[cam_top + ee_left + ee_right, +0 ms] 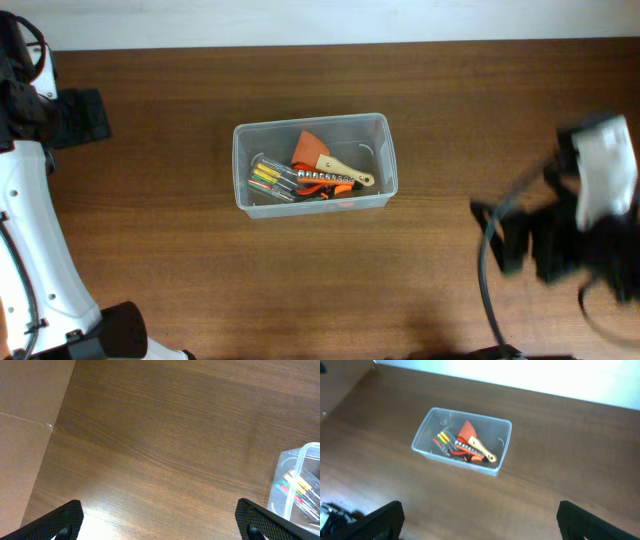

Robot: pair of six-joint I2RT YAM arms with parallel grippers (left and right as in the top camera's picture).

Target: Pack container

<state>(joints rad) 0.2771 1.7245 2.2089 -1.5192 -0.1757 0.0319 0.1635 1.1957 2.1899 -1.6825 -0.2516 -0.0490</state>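
With the container (262, 140) seemingly packed, we hold left gripper (162, 522) at nine o'clock, right gripper (480, 522) at three, both spread empty.

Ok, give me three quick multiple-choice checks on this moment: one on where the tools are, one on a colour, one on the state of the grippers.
1. Where do the hand tools lie?
A) in the container
B) on the bare table
C) in a gripper

2. What colour is the blade of the wooden-handled scraper?
A) blue
B) orange
C) white

3. How are the left gripper and the right gripper?
A) both shut on tools
B) both open, holding nothing
C) left shut on a tool, right open

Answers:
1 A: the overhead view shows the tools inside the container's walls.
2 B: the blade shows orange from overhead and from the right wrist.
3 B: each wrist view shows its jaws wide apart with nothing held between them.
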